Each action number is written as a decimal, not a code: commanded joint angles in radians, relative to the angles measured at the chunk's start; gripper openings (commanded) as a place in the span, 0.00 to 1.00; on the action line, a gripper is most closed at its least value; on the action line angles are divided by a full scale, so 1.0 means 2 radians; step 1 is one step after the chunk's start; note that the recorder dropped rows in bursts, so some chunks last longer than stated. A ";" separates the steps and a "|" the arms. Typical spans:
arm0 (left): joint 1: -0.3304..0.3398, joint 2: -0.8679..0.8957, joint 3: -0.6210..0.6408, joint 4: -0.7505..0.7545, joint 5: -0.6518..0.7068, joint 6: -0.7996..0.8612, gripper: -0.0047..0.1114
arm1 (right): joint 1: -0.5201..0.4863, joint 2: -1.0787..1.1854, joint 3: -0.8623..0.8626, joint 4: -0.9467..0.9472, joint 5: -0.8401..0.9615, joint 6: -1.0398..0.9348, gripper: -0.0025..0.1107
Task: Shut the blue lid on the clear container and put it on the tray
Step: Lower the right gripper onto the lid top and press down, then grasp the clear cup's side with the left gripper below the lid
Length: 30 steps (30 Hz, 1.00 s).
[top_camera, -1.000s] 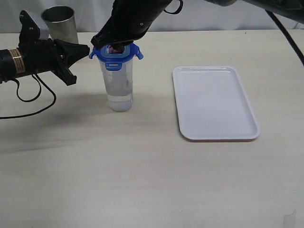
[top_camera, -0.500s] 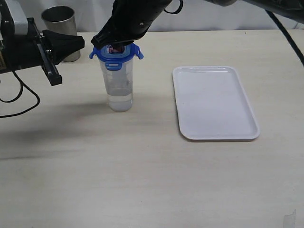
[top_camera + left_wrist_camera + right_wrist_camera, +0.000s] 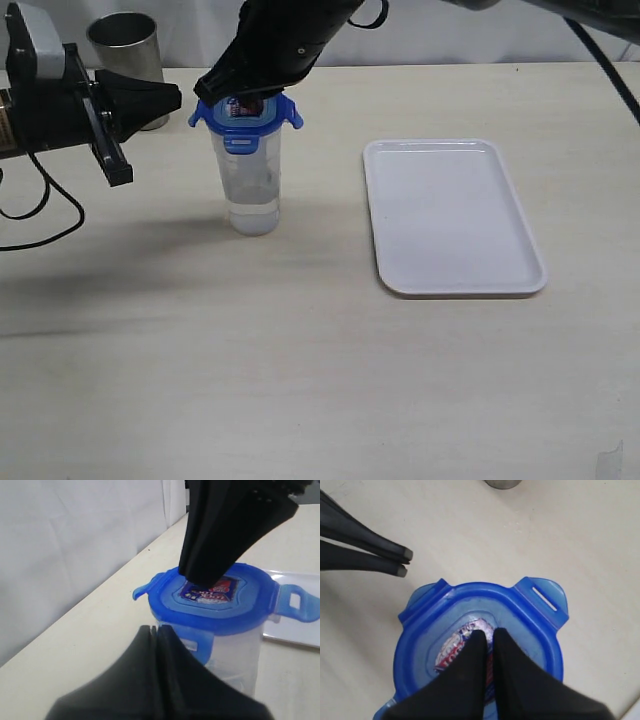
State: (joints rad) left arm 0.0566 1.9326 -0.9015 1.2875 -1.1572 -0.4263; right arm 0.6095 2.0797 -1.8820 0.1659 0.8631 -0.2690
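Lid seated on container, right fingertips on top.
We found the right gripper (image 3: 487, 632) with its fingers pressed together, gripping nothing, the tips resting on the sticker of the lid (image 3: 245, 115). The lid sat directly beneath those tips, atop the container (image 3: 250, 190), with two side flaps sticking outward. The left gripper (image 3: 176, 97) likewise had its fingers together and empty. The lid lay just beyond its tips, apart from them. The tray (image 3: 452, 215) lay well apart from both grippers.

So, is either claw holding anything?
Nothing is held. The right gripper, shut, rests its tips on top of the blue lid; the left gripper, shut, hangs beside it.
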 commanded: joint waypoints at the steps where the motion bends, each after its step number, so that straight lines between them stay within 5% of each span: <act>1: -0.008 -0.003 0.001 -0.007 0.004 -0.007 0.04 | -0.001 -0.007 0.005 -0.001 0.015 -0.008 0.06; 30: -0.020 -0.004 0.001 -0.023 0.032 0.004 0.04 | -0.001 -0.017 0.014 0.053 0.015 -0.068 0.06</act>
State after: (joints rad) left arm 0.0029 1.9326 -0.9015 1.2588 -1.0907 -0.4198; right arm 0.6095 2.0458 -1.8659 0.2795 0.8926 -0.3990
